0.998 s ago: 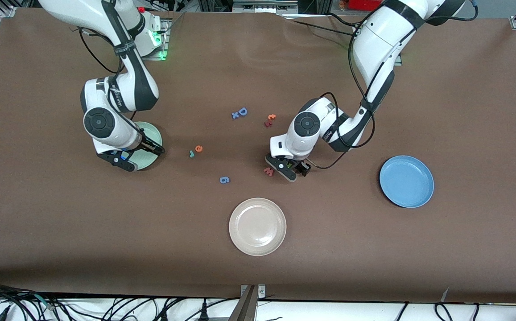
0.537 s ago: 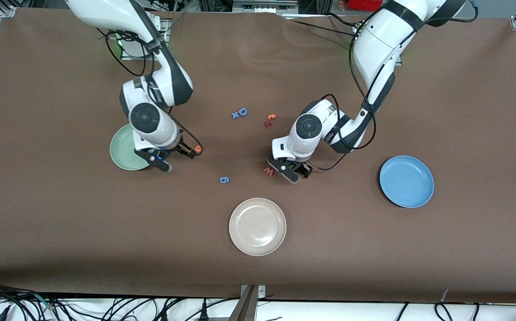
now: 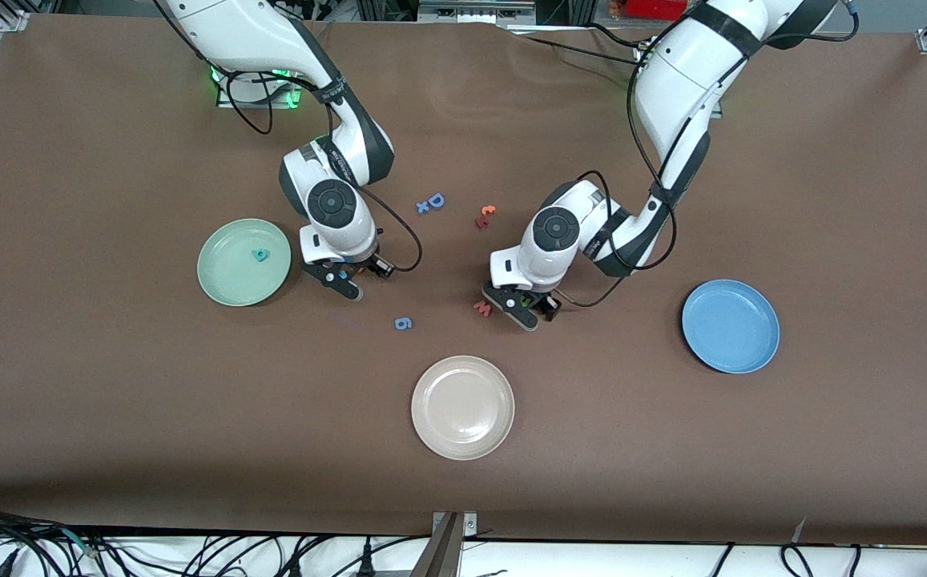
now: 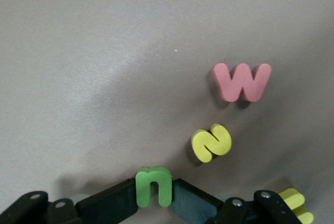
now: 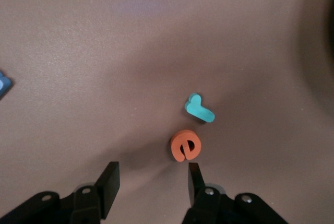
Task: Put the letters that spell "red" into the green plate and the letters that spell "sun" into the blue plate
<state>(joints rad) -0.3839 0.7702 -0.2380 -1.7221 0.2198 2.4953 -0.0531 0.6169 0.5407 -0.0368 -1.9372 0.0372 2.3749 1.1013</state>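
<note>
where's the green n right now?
In the left wrist view the green n sits pinched in the left hand, just above the table, with the yellow s and pink w lying close by.

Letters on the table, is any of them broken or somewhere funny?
Nothing looks broken. One teal letter lies in the green plate. The left gripper pinches the green n beside the yellow s; the right gripper hangs open over the orange e.

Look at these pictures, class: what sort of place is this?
Probably a robotics lab: a cloth-covered table in a metal frame, loose cables along its edge, and foam letters such as the green n set out with plates.
</note>
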